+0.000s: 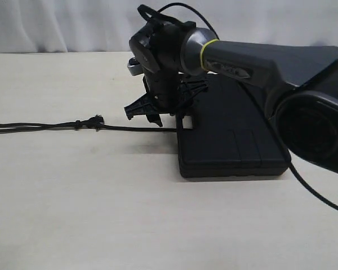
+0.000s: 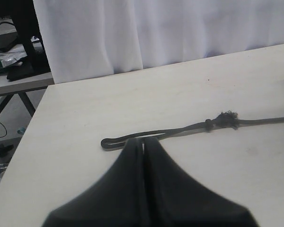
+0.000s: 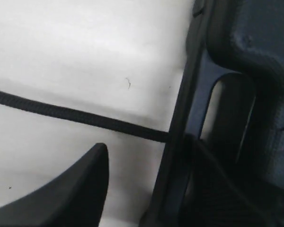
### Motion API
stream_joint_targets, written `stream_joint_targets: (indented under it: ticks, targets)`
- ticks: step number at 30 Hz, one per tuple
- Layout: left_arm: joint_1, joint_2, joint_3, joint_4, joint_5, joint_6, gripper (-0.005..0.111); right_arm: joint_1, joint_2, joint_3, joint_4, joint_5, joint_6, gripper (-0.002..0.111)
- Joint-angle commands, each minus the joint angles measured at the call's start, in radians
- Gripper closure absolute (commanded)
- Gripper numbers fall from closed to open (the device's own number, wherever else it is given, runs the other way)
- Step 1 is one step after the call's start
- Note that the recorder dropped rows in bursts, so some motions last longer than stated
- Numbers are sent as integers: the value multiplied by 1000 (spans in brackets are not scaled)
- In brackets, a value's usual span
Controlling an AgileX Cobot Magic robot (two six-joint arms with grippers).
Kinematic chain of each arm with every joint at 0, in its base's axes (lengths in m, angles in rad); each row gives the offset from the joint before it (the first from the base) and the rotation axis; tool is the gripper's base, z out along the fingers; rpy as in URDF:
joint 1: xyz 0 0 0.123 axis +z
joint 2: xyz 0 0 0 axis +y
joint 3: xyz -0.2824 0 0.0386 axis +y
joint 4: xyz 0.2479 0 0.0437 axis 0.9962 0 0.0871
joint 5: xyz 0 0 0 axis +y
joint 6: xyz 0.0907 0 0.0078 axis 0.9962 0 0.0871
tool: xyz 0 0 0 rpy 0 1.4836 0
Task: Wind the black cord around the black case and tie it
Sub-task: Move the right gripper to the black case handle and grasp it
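Note:
The black case (image 1: 236, 140) lies flat on the table right of centre, its handle edge facing left. The black cord (image 1: 45, 126) stretches along the table from a looped end at far left, past a frayed knot (image 1: 93, 121), to the case's handle edge. My right gripper (image 1: 166, 112) stands open over that edge, one finger (image 3: 80, 189) out over the table beside the handle bar (image 3: 189, 118). The cord (image 3: 61, 112) meets the bar there. My left gripper (image 2: 143, 144) is shut and empty, held high above the table, well away from the cord's loop (image 2: 111, 142); the knot (image 2: 223, 118) lies farther along.
The pale table (image 1: 101, 214) spreads wide to the left and in front of the case. A white curtain (image 1: 56, 22) hangs behind it. The right arm's cable (image 1: 321, 197) trails off past the case. The table edge (image 2: 23, 142) shows in the left wrist view, clutter beyond.

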Motion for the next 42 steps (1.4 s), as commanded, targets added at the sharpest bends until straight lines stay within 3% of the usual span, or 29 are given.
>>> stream_joint_targets:
  ticks: [1,9,17,31,42]
  targets:
    - [1,-2,2,-1,-2,-1,107,-3,23,-7,-47,-10,22,57]
    - [1,-2,2,-1,-2,-1,107,-4,47,-7,-57,1,22,58]
    - [1,-2,2,-1,-2,-1,107,-4,51,-7,-61,5,17,75]
    - [1,-2,2,-1,-2,-1,107,-4,51,-7,-61,51,17,75]
    - [1,-2,2,-1,-2,-1,107,-4,51,-7,-61,52,17,85]
